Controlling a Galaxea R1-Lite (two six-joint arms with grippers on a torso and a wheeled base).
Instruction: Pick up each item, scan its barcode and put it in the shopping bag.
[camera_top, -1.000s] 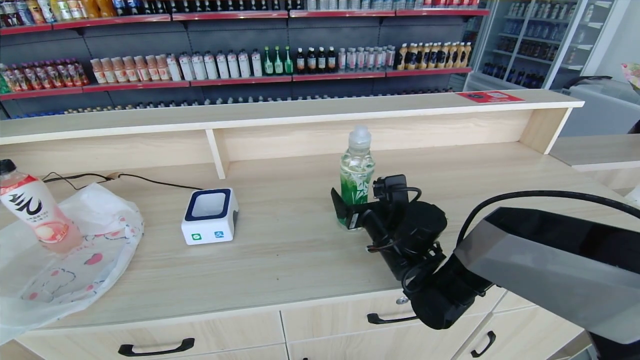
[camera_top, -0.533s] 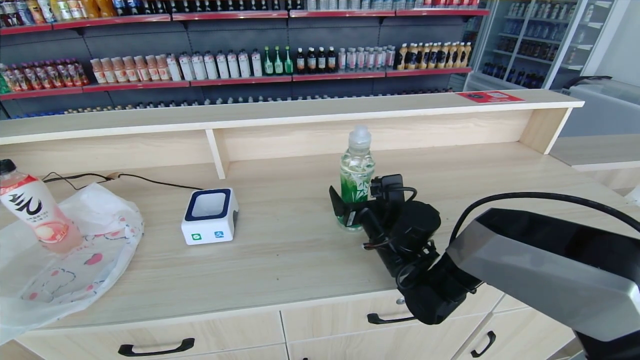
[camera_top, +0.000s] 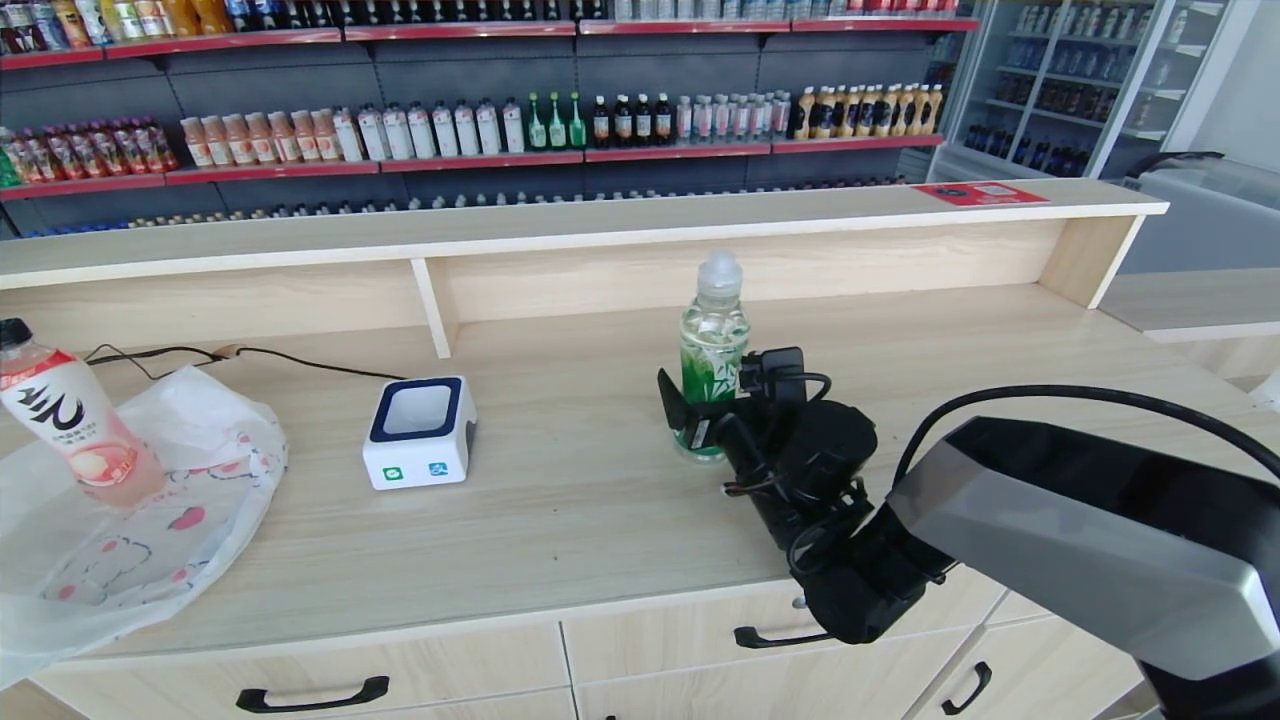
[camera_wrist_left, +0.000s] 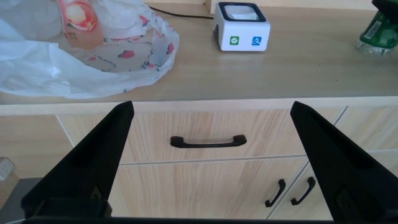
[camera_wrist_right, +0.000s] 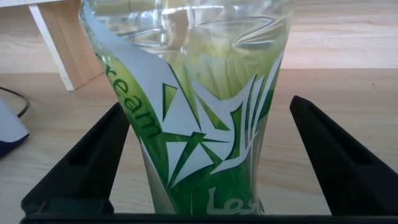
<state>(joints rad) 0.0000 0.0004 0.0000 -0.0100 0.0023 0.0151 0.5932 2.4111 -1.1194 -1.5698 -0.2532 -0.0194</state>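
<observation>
The green bottle (camera_top: 714, 340) stood upright on the wooden surface (camera_top: 560, 500), at about 3 o'clock from the white scanner (camera_top: 420, 432). The right gripper (camera_top: 704, 405) sat low around it, fingers (camera_wrist_right: 87, 162) spread wide on either side of the label, neither clearly pressing. At the scanner's 9 o'clock the shopping bag (camera_top: 150, 520) lay crumpled, with a pink bottle (camera_top: 70, 420) upright on its plastic. The left gripper (camera_wrist_left: 211, 107) hung before the drawers (camera_wrist_left: 205, 168), its fingers (camera_wrist_left: 93, 162) wide apart.

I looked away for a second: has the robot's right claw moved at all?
Yes. Against the unmoved green bottle, the right gripper has edged slightly to the robot's left and forward around it.
</observation>
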